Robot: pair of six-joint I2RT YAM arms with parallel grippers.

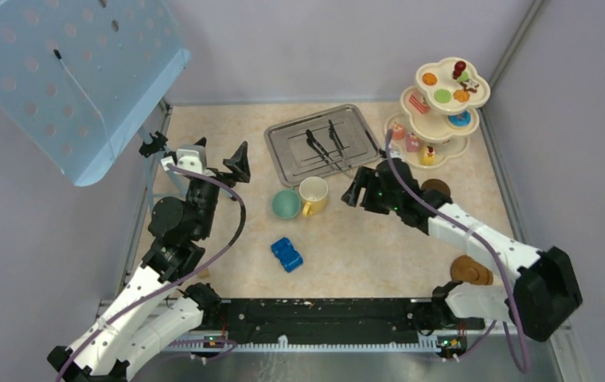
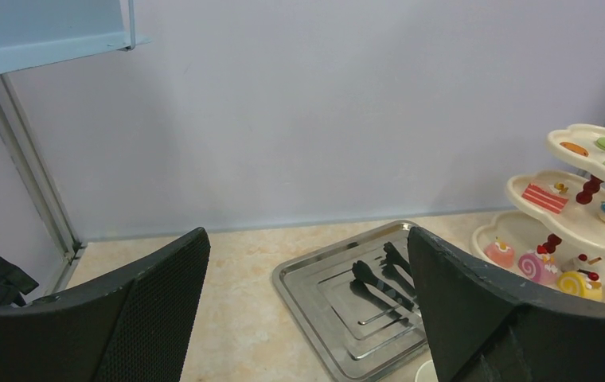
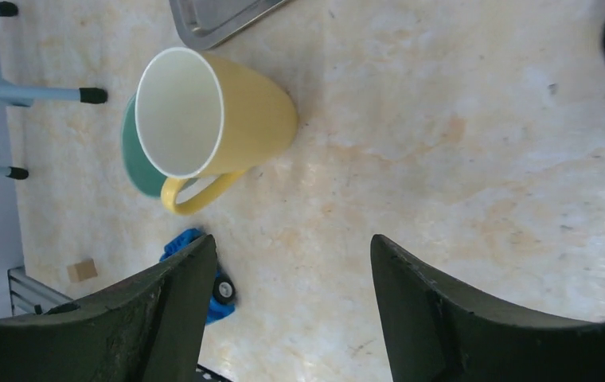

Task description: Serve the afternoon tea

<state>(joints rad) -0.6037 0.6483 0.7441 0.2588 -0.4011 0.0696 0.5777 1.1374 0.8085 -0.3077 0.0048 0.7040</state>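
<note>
My right gripper [image 1: 355, 191] is wide open with nothing in it, hanging just off the front right corner of the metal tray [image 1: 274, 145]. The yellow mug [image 1: 313, 192] stands on the worktop just in front of the tray, right up against the teal cup [image 1: 286, 204]. The cake stand [image 1: 481, 83], loaded with little cakes, sits right of the tray. My left gripper [image 1: 221, 155] is open and empty too, left of the tray
</note>
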